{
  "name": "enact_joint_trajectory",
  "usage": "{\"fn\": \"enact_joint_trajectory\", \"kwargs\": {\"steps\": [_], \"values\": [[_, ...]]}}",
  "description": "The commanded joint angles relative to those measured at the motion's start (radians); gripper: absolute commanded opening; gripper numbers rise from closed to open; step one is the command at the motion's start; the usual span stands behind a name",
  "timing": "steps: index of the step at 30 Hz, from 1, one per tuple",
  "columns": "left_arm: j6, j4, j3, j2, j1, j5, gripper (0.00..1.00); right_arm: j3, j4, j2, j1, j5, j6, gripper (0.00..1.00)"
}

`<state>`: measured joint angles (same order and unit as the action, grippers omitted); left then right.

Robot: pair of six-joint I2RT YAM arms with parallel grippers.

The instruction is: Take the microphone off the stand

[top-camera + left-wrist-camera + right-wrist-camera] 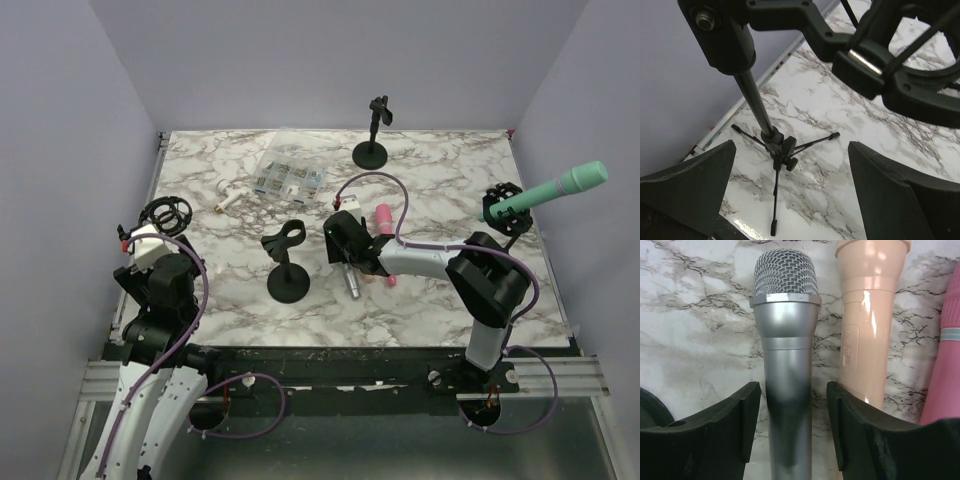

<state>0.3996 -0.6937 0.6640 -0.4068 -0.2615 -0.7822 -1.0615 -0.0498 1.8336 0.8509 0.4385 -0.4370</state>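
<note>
Mics all over the table (430, 310), but only the green microphone (545, 193) sits in a stand (503, 208). It's at the right edge, long axis slanting up and out to the right. Right gripper (792, 405) hangs mid-table, jaws spread wide either side of a silver microphone (787, 340) lying flat, not pinching it. So the target's off to its right and higher up. Left gripper (791, 150) is spread wide too, over a tripod stand (777, 147) far left, so I'd say the right arm's nearer.
</note>
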Motion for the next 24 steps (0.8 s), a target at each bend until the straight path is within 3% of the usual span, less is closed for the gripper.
{"fn": "enact_joint_trajectory", "kwargs": {"steps": [1, 15, 24], "values": [[-0.050, 0.105, -0.017, -0.036, 0.023, -0.096, 0.99, -0.004, 0.036, -0.010, -0.006, -0.017, 0.025, 0.65], [0.018, 0.051, 0.013, -0.072, 0.067, 0.104, 0.98, 0.080, 0.072, -0.234, -0.006, -0.293, 0.047, 0.92], [0.022, 0.061, 0.034, -0.081, 0.068, 0.239, 0.98, 0.382, 0.535, -0.406, 0.022, -0.674, -0.034, 0.92]]}}
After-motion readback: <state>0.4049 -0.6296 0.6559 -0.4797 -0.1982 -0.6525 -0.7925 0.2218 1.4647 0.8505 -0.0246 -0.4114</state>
